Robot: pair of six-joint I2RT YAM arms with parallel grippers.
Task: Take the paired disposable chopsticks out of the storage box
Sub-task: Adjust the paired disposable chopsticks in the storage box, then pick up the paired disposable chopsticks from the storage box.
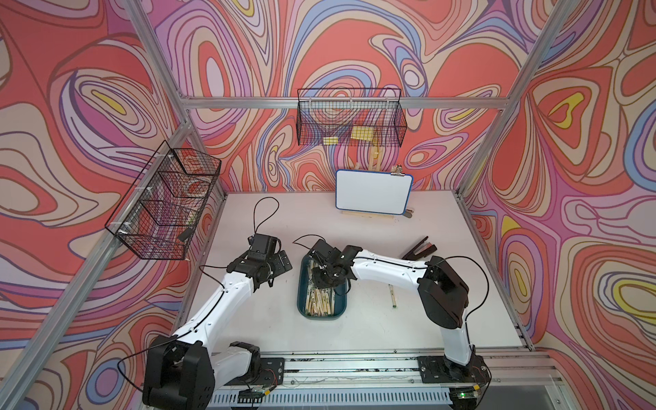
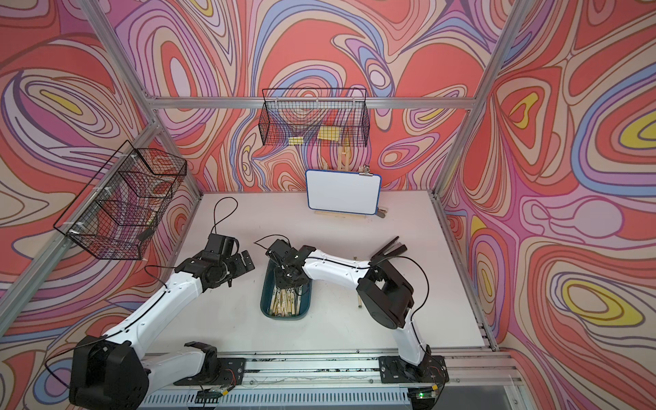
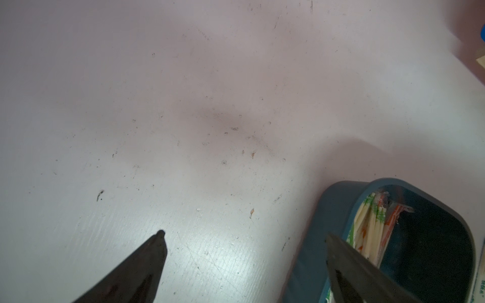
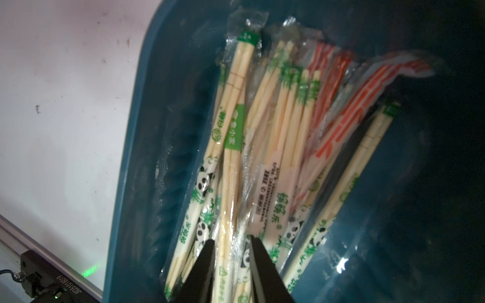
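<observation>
Scuffed white table [image 1: 372, 326]. A teal box [image 1: 301, 291] of chopsticks [image 1: 319, 301] sits under the right gripper [image 4: 231, 240]; to its right, a loose pair [image 1: 393, 294] and black tool [image 1: 420, 248]; farther back, a whiteboard [image 1: 374, 191].

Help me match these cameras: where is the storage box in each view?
Top view: storage box just below centre.
Top view: storage box below centre, slightly left.
Left wrist: storage box in lower right corner.
Right wrist: storage box fills most of it.
Shared landmark: paired disposable chopsticks inside.

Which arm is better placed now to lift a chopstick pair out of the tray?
Right. The right tool is in the storage box, closed on one chopstick pair. The left tool hangs open beside the box.
</observation>
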